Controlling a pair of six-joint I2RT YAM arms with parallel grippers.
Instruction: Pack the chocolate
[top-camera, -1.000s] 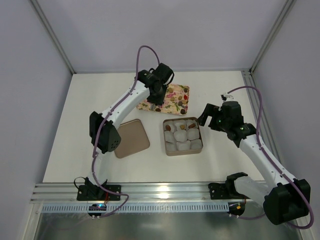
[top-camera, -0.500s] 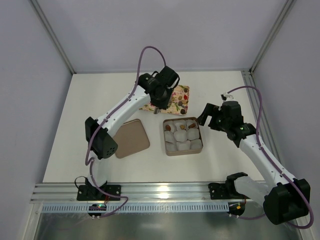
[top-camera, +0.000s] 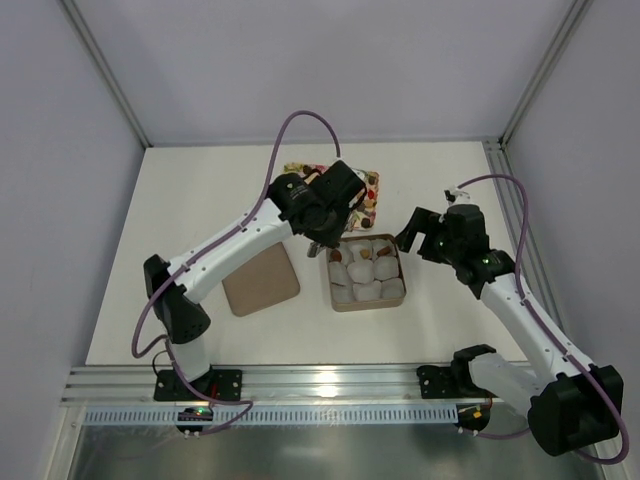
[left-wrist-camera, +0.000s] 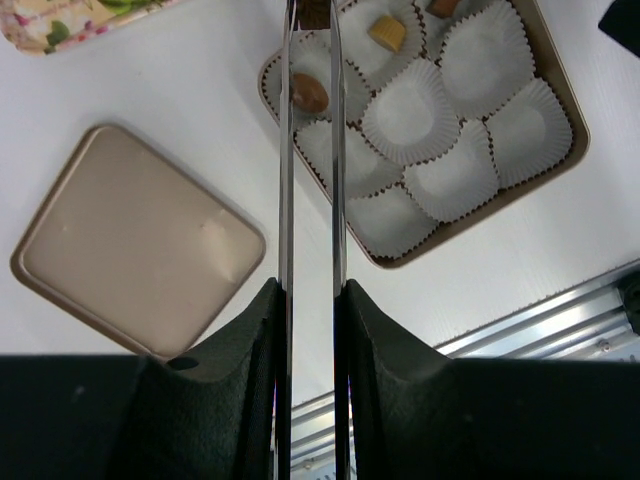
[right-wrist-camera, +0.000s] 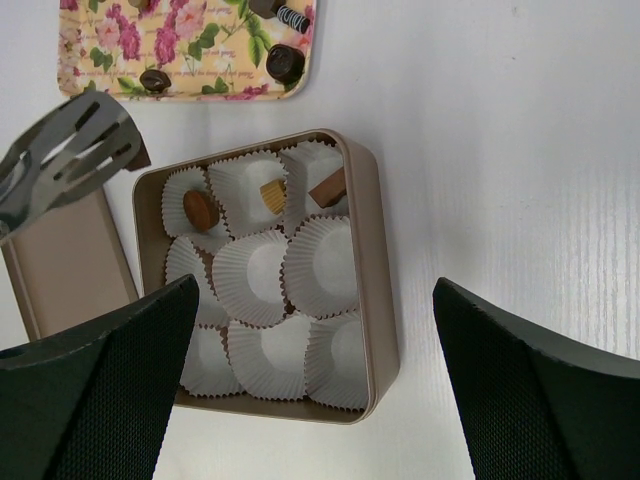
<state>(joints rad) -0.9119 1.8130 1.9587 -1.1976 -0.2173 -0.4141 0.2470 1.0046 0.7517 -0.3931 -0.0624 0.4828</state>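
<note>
White tabletop (top-camera: 180, 200) forms the floor of the work cell. Plain grey walls (top-camera: 300, 60) close it in on three sides, and metal corner posts (top-camera: 105, 70) rise at the far corners. A slotted aluminium rail (top-camera: 330, 382) runs along the near edge and carries both arm bases.

Three items lie on the surface:
- A floral tray (right-wrist-camera: 190, 45) sits toward the far side.
- A gold square box (right-wrist-camera: 380, 260) sits just nearer than the tray. It is lined with nine white paper cups (right-wrist-camera: 320, 262) in three rows.
- A flat tan lid (top-camera: 262, 280) lies to the left of the box, apart from it.

Chocolate location:
- Three pieces (right-wrist-camera: 201, 209) occupy the far row of cups, one per cup: a round brown one, a tan-golden one and a brown block.
- Other dark pieces (right-wrist-camera: 285, 62) lie along the near edge of the floral tray.

Left gripper (left-wrist-camera: 310, 45): the long thin metal blades stand almost together and pinch a dark brown piece (left-wrist-camera: 316, 12) at their tips. The tips hang at the far-left corner of the box. Whether they are over the corner cup or just beside the box cannot be determined.

Right gripper (right-wrist-camera: 315, 285): the fingers are spread wide and hold nothing. The gripper is raised above the table to the right of the box.
</note>
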